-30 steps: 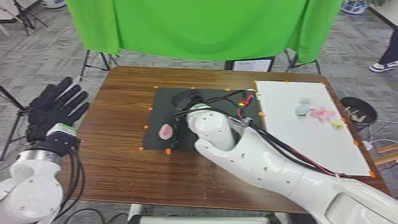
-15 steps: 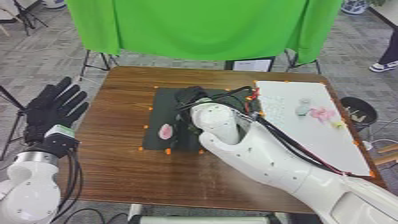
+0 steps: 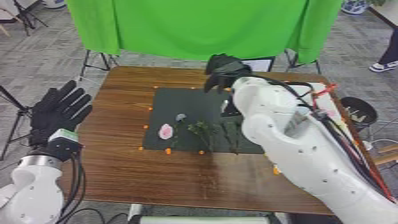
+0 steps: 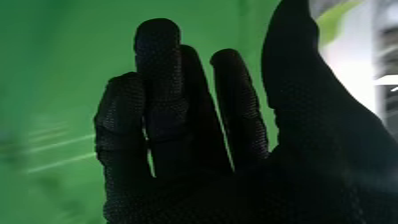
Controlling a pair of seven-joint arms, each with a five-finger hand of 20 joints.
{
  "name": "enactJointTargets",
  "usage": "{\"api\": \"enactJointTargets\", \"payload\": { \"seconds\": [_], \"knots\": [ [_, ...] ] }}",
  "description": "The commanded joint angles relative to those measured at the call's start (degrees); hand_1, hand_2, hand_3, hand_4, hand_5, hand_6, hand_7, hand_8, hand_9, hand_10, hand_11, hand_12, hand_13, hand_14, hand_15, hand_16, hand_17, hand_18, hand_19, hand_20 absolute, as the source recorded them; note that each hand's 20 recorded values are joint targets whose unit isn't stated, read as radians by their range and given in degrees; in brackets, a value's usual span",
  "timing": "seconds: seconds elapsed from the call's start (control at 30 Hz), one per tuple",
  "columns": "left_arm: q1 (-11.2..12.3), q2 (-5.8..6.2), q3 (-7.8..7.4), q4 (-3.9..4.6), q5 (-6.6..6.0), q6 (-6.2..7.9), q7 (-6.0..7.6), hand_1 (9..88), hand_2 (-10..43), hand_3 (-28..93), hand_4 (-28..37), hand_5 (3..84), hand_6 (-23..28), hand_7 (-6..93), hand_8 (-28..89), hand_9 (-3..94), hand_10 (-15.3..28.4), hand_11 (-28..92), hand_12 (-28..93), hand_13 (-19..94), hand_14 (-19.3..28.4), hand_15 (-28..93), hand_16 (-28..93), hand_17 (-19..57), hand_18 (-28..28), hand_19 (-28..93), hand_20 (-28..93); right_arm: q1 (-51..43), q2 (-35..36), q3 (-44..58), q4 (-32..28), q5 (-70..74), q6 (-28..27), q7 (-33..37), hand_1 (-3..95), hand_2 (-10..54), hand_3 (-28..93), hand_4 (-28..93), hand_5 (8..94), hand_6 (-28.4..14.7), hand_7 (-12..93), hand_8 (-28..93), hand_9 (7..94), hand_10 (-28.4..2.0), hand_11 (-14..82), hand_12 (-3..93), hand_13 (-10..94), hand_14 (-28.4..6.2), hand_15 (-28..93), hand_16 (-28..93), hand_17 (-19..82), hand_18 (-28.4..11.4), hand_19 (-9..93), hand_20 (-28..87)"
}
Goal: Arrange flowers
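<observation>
Lying beneath all the work is the brown wooden table (image 3: 124,175), and the dark green rectangular mat (image 3: 169,100) on it is my landmark. The white seven-joint right arm (image 3: 275,135) has just lifted, and its black-gloved right hand (image 3: 226,69) is now raised above the far part of the mat. This uncovers the arrangement, so I judge that one placing is probably finished and the next piece may be wanted. That hand is partly open, fingers somewhat curled and thumb apart, and it holds and touches nothing. The black-gloved left hand (image 3: 60,112) is also open and empty, well left of the mat.

Near the mat's middle lie thin green leafy stems (image 3: 203,131); their exact number I cannot tell fairly, being small and dark. Left of them, on the mat, is the oval pale-pink flower (image 3: 166,131), and just beyond it the small grey-blue bloom (image 3: 180,117).
</observation>
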Motion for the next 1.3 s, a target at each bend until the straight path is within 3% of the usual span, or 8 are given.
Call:
{"api": "enactJointTargets", "payload": {
  "seconds": [0.03, 0.17, 0.33, 0.4, 0.77, 0.9, 1.07, 1.3],
  "knots": [
    [2.20, -0.20, -1.96, -0.60, 0.49, -1.26, -0.07, 29.1, 11.8, 70, -28.2, 39.7, 10.2, 10.9, -6, 31.1, 16.3, 19, 14, 20, 16.2, 33, -5, -8.2, 14.9, 33, 9, -18.95, 18.02, 20.80, -4.90, 1.42, 1.56, 9.10, 41.5, -9.4, 73, -27, 51.9, -5.0, 14, -11, 54.2, -16.7, 12.5, 14.7, 60, -14.4, 49, 24, 36, -23.0, 85, 36],
    [3.69, -0.48, -2.63, -0.88, -1.49, -0.67, 1.41, 28.8, 12.1, 70, -28.2, 39.8, 10.2, 10.9, -6, 31.4, 16.3, 19, 14, 20, 16.2, 32, -5, -8.2, 14.9, 33, 9, -24.68, 20.23, 26.89, -5.12, 2.25, 1.26, 9.87, 40.7, -9.5, 72, -26, 50.7, -5.9, 14, -11, 52.9, -17.9, 10.8, 14.3, 63, -14.3, 49, 23, 38, -22.7, 86, 35],
    [3.95, -0.29, -2.91, -0.78, -1.09, -1.01, 1.76, 28.6, 12.3, 70, -28.3, 39.8, 10.1, 11.0, -6, 31.7, 16.4, 19, 14, 20, 16.4, 33, -5, -8.1, 14.9, 33, 9, -28.93, 21.92, 32.45, -3.33, 4.13, -0.81, 12.59, 41.4, -9.5, 72, -27, 47.7, -5.8, 13, -11, 49.2, -17.0, 9.9, 13.7, 62, -13.9, 50, 23, 37, -23.0, 86, 35],
    [3.65, -0.21, -2.29, -0.64, -1.91, -0.56, 2.11, 28.6, 12.4, 70, -28.3, 39.9, 10.1, 11.0, -6, 31.7, 16.4, 19, 14, 20, 16.3, 33, -5, -8.1, 14.9, 33, 9, -30.10, 22.09, 34.39, -2.35, 5.73, -2.47, 13.73, 41.9, -9.5, 72, -28, 47.0, -5.9, 12, -10, 48.8, -16.8, 10.1, 13.4, 63, -13.7, 53, 22, 37, -23.1, 86, 35],
    [3.01, -0.08, -1.05, -0.47, -1.55, -0.65, 1.45, 28.3, 12.7, 70, -28.3, 39.9, 10.0, 11.1, -6, 31.8, 16.3, 19, 14, 21, 16.3, 33, -5, -7.9, 15.2, 33, 10, -32.06, 21.65, 37.79, 1.91, 8.53, -3.23, 13.63, 45.0, -9.5, 73, -28, 44.3, -5.3, 13, -11, 45.1, -14.2, 9.8, 12.1, 63, -13.6, 59, 22, 36, -23.2, 85, 35],
    [3.13, -0.13, -0.90, -0.61, -1.44, -0.58, 1.37, 28.3, 12.8, 70, -28.3, 40.0, 10.0, 11.2, -6, 31.8, 16.4, 19, 14, 21, 16.4, 33, -5, -7.8, 15.2, 33, 10, -31.98, 21.51, 38.24, 2.88, 10.01, -6.09, 10.78, 46.0, -9.5, 74, -28, 43.8, -5.2, 13, -12, 44.8, -13.0, 10.1, 11.2, 63, -13.4, 59, 22, 35, -23.1, 85, 35],
    [3.20, -0.17, -0.48, -0.61, -0.61, 0.56, 1.05, 28.3, 12.9, 70, -28.3, 40.1, 10.1, 11.3, -6, 31.9, 16.3, 19, 14, 21, 16.3, 33, -5, -7.8, 15.2, 33, 10, -30.68, 21.32, 37.21, 4.26, 11.62, -7.82, 10.34, 47.1, -9.5, 76, -28, 40.4, -5.5, 13, -12, 38.8, -12.9, 11.1, 8.4, 63, -12.5, 59, 21, 34, -22.4, 82, 34],
    [2.79, 0.16, -0.23, -0.47, -0.88, 0.41, 1.29, 28.3, 13.1, 70, -28.3, 40.4, 10.2, 11.4, -6, 32.2, 16.4, 20, 14, 21, 16.4, 33, -5, -7.9, 15.2, 33, 10, -28.65, 21.10, 35.73, 7.64, 14.39, -11.80, 6.55, 49.6, -6.5, 77, -28, 39.3, -6.1, 13, -12, 37.2, -11.2, 13.2, 6.3, 63, -12.3, 59, 23, 34, -22.1, 82, 34]
  ]
}}
